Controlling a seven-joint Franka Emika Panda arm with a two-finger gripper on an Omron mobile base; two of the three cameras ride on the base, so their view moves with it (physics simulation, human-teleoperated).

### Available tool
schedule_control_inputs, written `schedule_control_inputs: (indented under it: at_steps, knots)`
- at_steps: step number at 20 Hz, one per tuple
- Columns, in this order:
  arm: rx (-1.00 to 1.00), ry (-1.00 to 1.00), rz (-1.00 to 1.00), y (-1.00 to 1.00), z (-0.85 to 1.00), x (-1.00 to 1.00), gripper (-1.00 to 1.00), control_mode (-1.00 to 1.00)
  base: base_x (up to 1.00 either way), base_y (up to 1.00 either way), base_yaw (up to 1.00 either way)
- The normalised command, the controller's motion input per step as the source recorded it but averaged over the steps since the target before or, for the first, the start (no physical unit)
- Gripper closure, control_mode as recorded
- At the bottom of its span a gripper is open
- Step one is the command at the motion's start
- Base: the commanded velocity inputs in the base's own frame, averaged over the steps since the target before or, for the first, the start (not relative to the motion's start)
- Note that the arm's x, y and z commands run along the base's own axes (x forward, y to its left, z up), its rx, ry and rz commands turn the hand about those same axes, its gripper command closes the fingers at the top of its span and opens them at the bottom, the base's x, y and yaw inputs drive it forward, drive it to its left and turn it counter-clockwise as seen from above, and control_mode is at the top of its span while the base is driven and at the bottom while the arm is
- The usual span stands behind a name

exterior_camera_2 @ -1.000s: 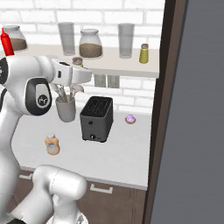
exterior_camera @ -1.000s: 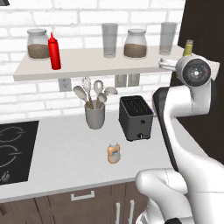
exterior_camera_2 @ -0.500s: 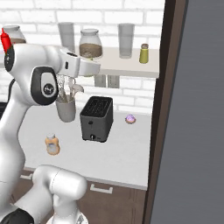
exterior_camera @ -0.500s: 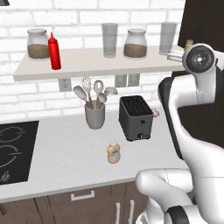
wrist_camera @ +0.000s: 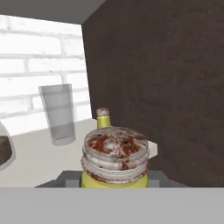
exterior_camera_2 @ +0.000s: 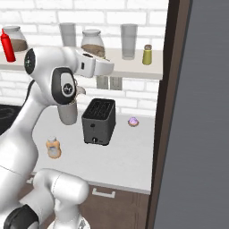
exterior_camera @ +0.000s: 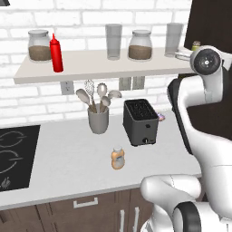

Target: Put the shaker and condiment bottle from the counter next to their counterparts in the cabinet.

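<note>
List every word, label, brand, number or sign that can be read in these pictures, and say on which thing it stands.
No readable text: none in any of the three views.
Red squeeze bottle: plain, no label.
Orange bottle on the counter: a pale band, too small to tell if it bears writing.
Shaker in the end effector: rusty speckled cap, no letters.
Toaster: no brand mark to be seen.

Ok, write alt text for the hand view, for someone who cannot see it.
A yellow shaker with a worn, rust-stained perforated cap sits close up in the tool. Beyond it a second small yellow shaker stands on the pale shelf beside a clear empty glass, white brick wall behind, dark wood panel on the right.
</note>
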Motion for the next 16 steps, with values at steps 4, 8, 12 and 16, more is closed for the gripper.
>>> schedule_control_inputs:
  at_steps: [4, 8, 12, 16]
  knots:
    - [-0.04, -0.15, 0.00, -0.10, -0.16, 0.39, 1.00, -1.00, 0.00, 0.00, 0.00]
    - [0.00, -0.06, 0.00, -0.15, -0.19, 0.28, 1.00, -1.00, 0.00, 0.00, 0.00]
    - [0.00, -0.01, 0.00, -0.21, -0.11, 0.33, 1.00, -1.00, 0.00, 0.00, 0.00]
    - [0.00, 0.00, 0.00, -0.25, 0.00, 0.36, 1.00, -1.00, 0.00, 0.00, 0.00]
